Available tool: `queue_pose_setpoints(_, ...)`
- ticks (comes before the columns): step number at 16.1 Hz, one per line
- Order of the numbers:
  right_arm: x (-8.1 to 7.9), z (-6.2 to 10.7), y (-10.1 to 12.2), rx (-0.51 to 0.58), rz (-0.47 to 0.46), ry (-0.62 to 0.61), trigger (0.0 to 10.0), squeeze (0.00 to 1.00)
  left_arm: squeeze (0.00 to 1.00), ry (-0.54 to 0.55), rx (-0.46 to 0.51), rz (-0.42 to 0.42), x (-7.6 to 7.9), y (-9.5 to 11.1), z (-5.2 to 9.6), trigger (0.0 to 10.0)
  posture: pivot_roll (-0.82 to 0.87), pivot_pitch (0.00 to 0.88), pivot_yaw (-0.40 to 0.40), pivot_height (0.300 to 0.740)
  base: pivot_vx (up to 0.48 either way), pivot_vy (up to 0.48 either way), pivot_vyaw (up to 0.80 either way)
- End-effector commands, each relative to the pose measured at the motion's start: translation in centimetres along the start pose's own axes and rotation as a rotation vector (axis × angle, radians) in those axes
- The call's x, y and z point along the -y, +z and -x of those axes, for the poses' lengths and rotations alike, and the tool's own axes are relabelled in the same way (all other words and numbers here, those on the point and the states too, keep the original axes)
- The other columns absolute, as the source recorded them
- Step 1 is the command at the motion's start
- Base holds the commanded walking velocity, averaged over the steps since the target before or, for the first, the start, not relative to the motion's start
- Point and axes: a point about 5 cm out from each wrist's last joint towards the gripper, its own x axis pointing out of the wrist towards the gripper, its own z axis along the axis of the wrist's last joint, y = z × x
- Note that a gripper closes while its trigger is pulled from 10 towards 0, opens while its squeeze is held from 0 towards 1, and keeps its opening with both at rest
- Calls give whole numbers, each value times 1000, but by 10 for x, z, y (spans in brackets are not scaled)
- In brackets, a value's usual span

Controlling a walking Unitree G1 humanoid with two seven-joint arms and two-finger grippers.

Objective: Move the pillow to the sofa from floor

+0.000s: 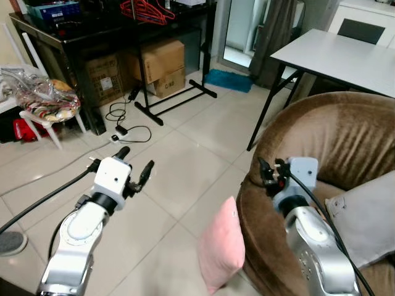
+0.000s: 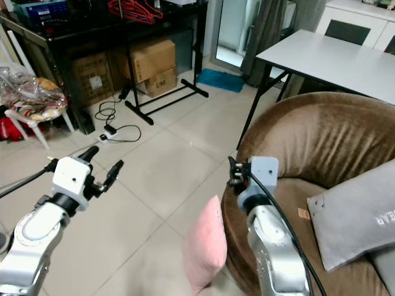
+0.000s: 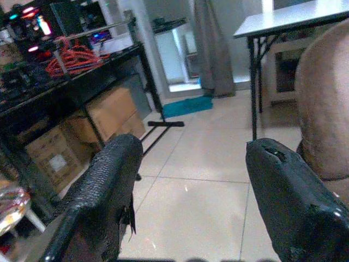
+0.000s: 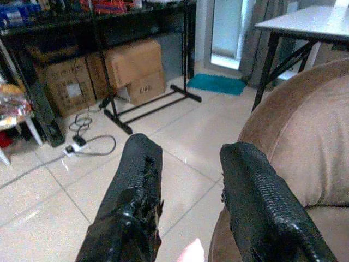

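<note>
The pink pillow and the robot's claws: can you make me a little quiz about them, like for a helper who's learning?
1. True or false: the pink pillow lies on the brown sofa.
2. What colour is the pillow already on the sofa?
3. Which claw holds something? A) left claw B) right claw C) neither

Key:
1. False: it stands on the floor, leaning against the sofa.
2. Grey.
3. C, both are open.

My head views are evenly lit and sharp; daylight enters from the doorway [image 1: 237,31] at 12 o'clock. Wrist views look bluish, soft, fingers [image 3: 106,191] blurred.
</note>
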Motion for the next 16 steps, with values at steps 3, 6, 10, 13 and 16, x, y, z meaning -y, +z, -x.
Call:
queue_pose_setpoints(3,-3,-2,1,6,-5,0,10000,0,0,5,-9,-2,-3,-1,1,10000,29,0,-18,740,329,0,267)
queue_pose_setpoints(6,-1,-2,1,6,1,-12,10000,0,0,3,-12,-2,-3,-2,1,10000,29,0,-19,740,325,0,0)
queue_pose_setpoints(10,2,-1,-1,-10,9,-39,10000,0,0,6,-24,-18,-4,-3,1,10000,28,0,-19,740,142,0,0)
queue_pose_setpoints(13,2,-1,-1,-6,4,-39,10000,0,0,12,-29,-28,-4,-4,1,10000,28,0,-17,740,0,0,0)
queue_pose_setpoints(16,2,0,-1,-4,-12,-29,10000,0,0,23,-30,-34,-5,-4,2,10000,27,0,-18,740,0,0,0)
